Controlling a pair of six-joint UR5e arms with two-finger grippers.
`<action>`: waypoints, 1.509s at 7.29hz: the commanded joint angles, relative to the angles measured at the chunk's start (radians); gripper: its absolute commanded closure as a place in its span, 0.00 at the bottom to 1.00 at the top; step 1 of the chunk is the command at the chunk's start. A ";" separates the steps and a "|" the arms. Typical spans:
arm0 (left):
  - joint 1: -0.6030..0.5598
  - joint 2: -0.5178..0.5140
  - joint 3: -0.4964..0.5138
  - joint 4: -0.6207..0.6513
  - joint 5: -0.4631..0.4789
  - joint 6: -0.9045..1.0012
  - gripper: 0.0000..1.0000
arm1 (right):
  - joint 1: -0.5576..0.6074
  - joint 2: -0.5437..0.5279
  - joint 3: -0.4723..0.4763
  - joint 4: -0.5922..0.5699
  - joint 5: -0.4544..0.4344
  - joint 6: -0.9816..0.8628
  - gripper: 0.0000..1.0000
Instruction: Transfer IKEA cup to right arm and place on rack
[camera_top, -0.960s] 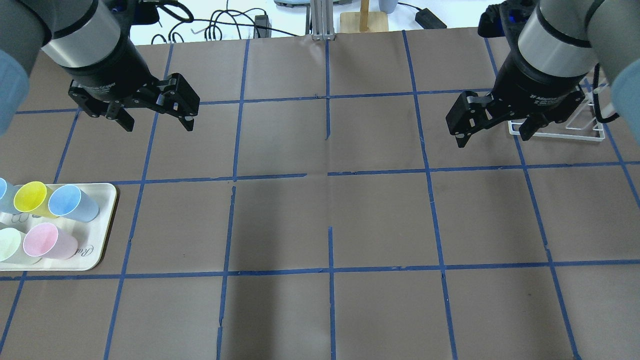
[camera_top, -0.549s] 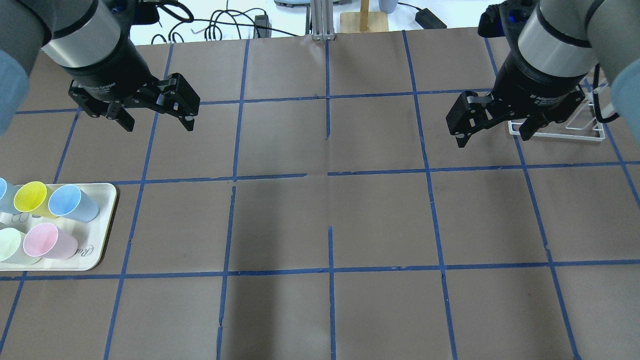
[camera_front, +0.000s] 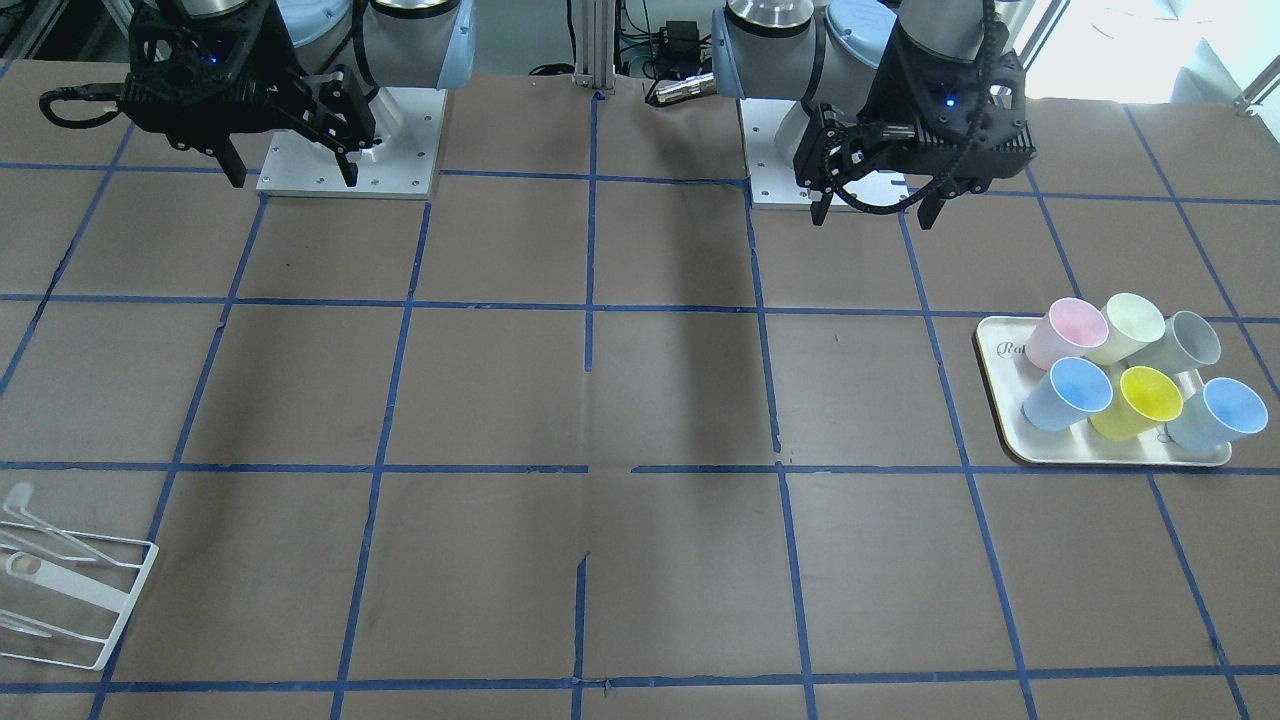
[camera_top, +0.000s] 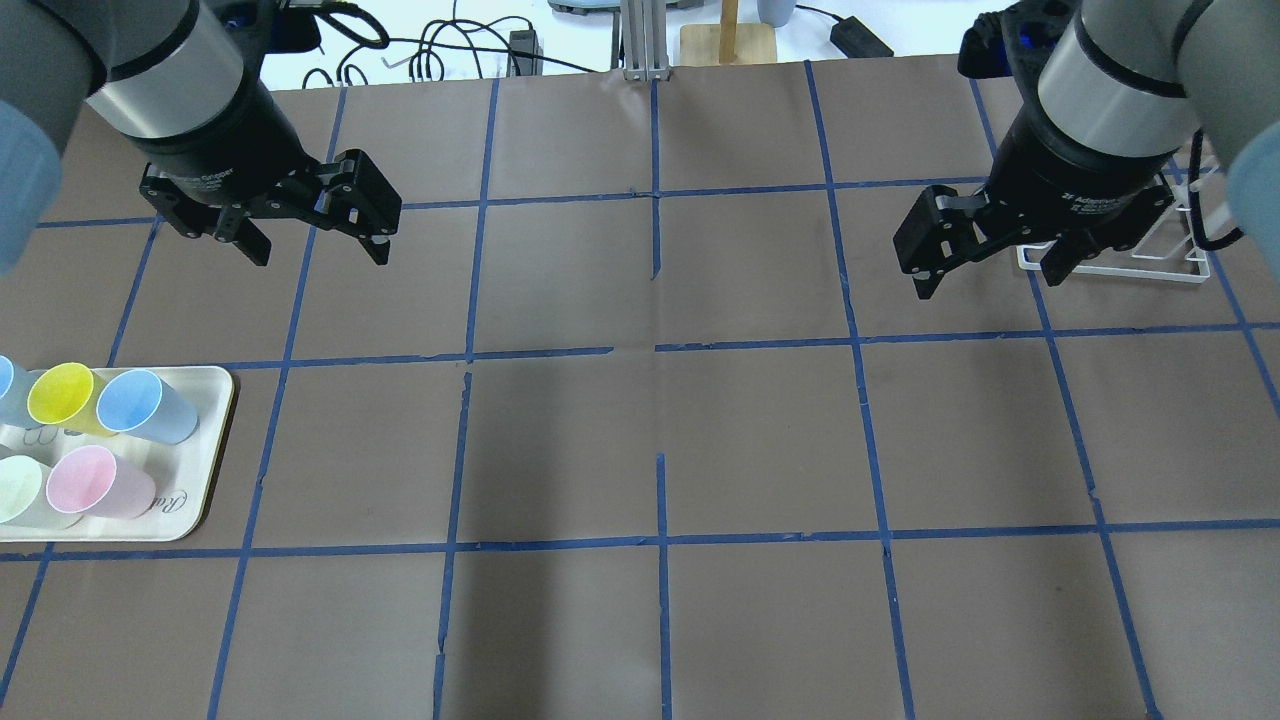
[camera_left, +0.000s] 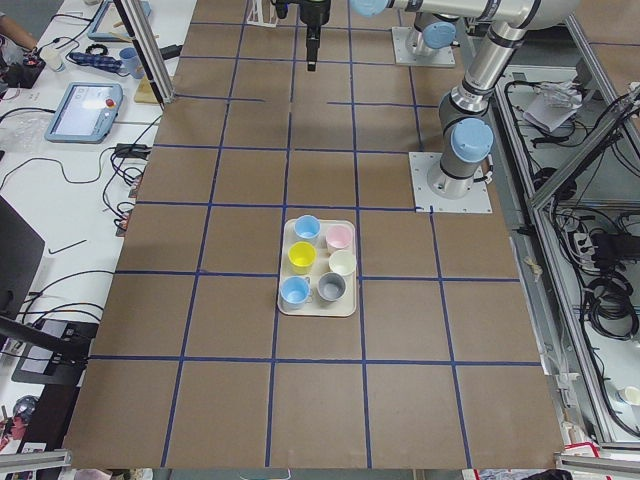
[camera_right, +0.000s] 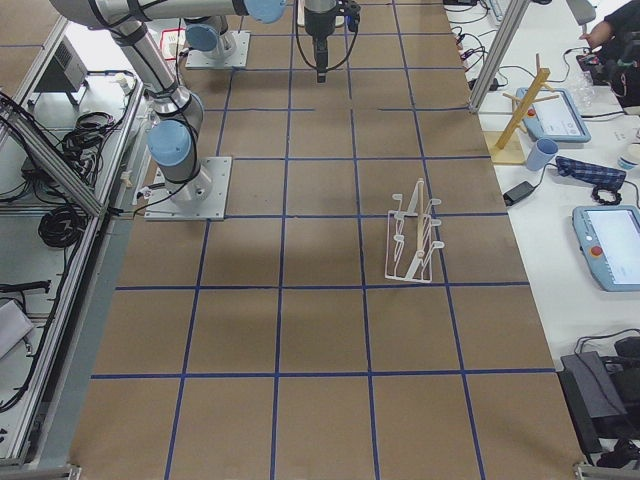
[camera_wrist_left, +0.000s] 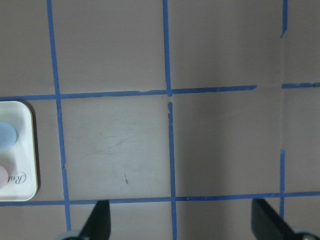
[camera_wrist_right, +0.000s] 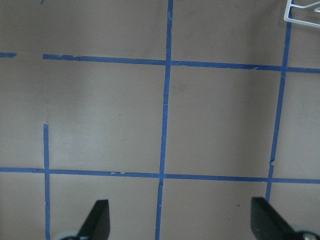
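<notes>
On the left tray (camera_top: 205, 470), the cup (camera_top: 140, 405) is standing beside a yellow cup (camera_top: 62, 395), well apart from the left fingers (camera_top: 376, 238); these and the right fingers (camera_top: 921, 268) are gaping wide.

Brown table (camera_top: 760, 440) with blue tape grid (camera_top: 760, 344); white rack (camera_right: 412, 238); cream tray (camera_top: 200, 450); yellow cup (camera_top: 62, 395).

In the overhead view, the left gripper (camera_top: 322, 255) and the right gripper (camera_top: 990, 285) have each crept very slightly toward the frame's lower right.
</notes>
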 joint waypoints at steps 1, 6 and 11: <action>0.000 -0.003 0.003 0.000 -0.001 0.000 0.00 | 0.001 -0.002 0.000 -0.003 0.007 0.000 0.00; 0.012 -0.007 0.004 0.000 0.001 0.003 0.00 | 0.001 -0.002 -0.012 0.002 0.006 0.000 0.00; 0.369 -0.012 -0.058 -0.005 -0.053 0.578 0.00 | 0.000 0.009 0.000 -0.001 0.101 -0.020 0.00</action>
